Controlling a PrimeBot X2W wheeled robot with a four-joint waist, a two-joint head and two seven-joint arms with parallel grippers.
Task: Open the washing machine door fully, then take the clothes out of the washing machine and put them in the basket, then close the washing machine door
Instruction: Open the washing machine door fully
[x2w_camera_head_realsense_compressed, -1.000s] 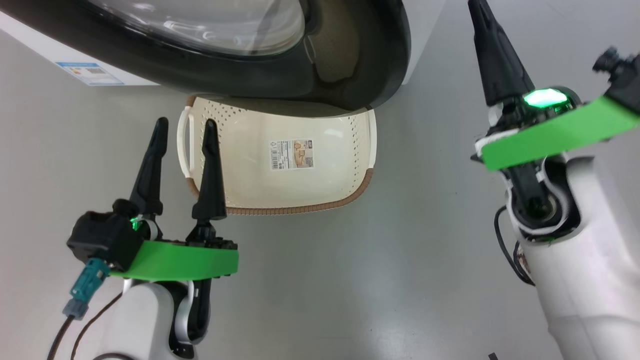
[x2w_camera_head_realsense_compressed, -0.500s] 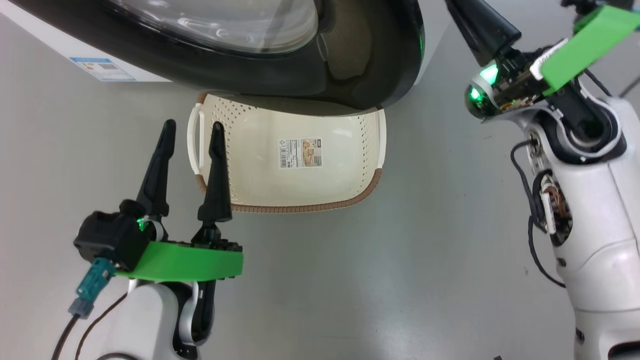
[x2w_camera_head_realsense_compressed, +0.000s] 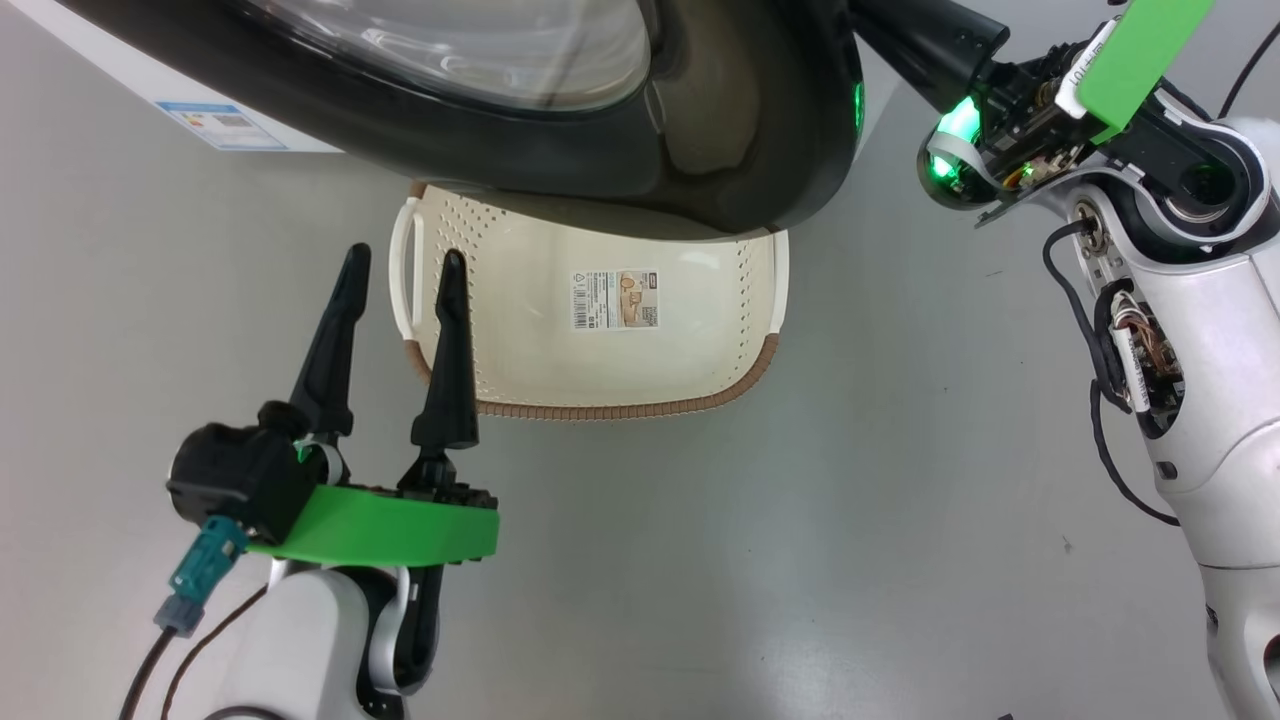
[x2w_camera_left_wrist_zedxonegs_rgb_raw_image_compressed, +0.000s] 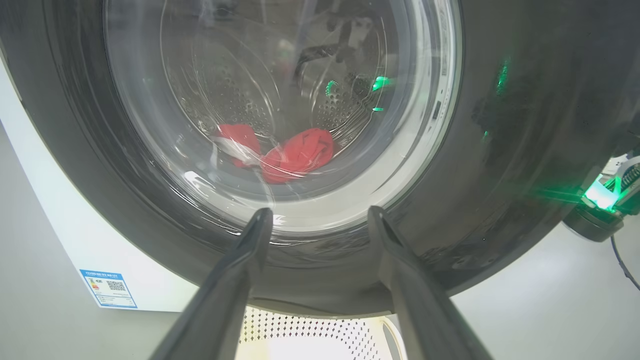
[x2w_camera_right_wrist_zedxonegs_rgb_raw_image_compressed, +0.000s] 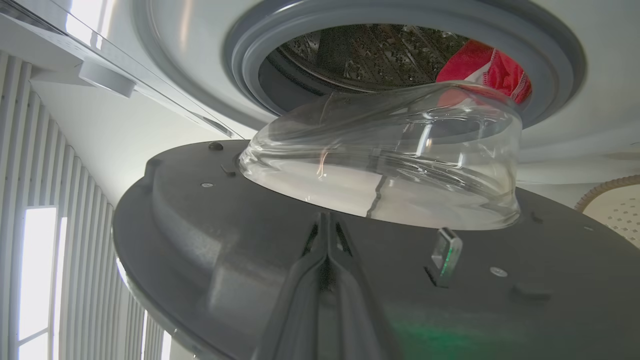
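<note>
Change since a second ago: my right arm has swung in from the open floor to the door's free edge; the head camera has shifted too, so the basket's drift in view is no move.
Right gripper (x2w_camera_right_wrist_zedxonegs_rgb_raw_image_compressed: 325, 222): fingers pressed together, nothing between them, lying along the door's grey inner face just short of the glass bowl (x2w_camera_right_wrist_zedxonegs_rgb_raw_image_compressed: 390, 160); I cannot tell whether they touch.
Left gripper (x2w_camera_head_realsense_compressed: 405, 260): fingers spread wide, empty, hanging over the floor (x2w_camera_head_realsense_compressed: 800, 550) beside the basket's left handle, facing the door's outer side.
Washing machine door (x2w_camera_head_realsense_compressed: 600, 160): partly open, its black rim overhanging the basket's far half.
Washing machine (x2w_camera_left_wrist_zedxonegs_rgb_raw_image_compressed: 60, 220): white, blue label (x2w_camera_left_wrist_zedxonegs_rgb_raw_image_compressed: 107, 287) at its lower corner.
Clothes (x2w_camera_left_wrist_zedxonegs_rgb_raw_image_compressed: 297, 152): red, low in the steel drum (x2w_camera_right_wrist_zedxonegs_rgb_raw_image_compressed: 370, 55).
Basket (x2w_camera_head_realsense_compressed: 600, 410): on the floor, holding only a paper label.
</note>
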